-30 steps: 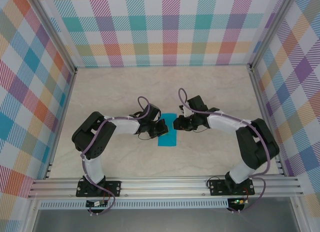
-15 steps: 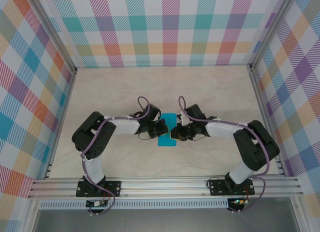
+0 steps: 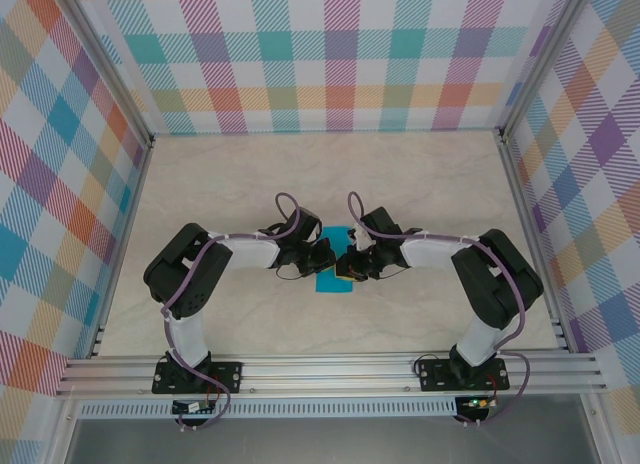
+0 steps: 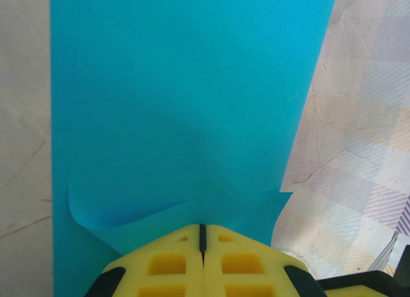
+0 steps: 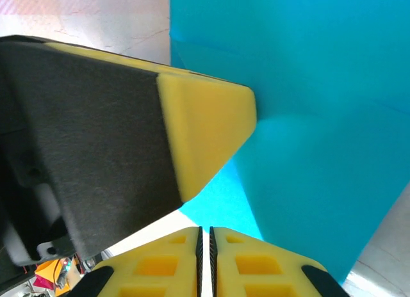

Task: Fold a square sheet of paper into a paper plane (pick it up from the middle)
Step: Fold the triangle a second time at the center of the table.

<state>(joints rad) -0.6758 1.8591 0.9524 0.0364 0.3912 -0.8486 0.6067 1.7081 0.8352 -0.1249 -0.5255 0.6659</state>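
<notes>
Left gripper (image 4: 202,228) is closed, its tips pinching a curled-up flap of the teal sheet (image 4: 192,105). Right gripper (image 5: 205,232) is closed too, tips right at the sheet's edge; can't tell if any paper is caught. The sheet lies folded into a narrow strip mid-table (image 3: 220,184), between both grippers. A left finger (image 5: 205,118) presses on it just beside the right tips.

Bright even light; faint shadow on paper sheet (image 4: 192,137).

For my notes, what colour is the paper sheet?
Plain teal-blue; the paper sheet shows best in the left wrist view.
</notes>
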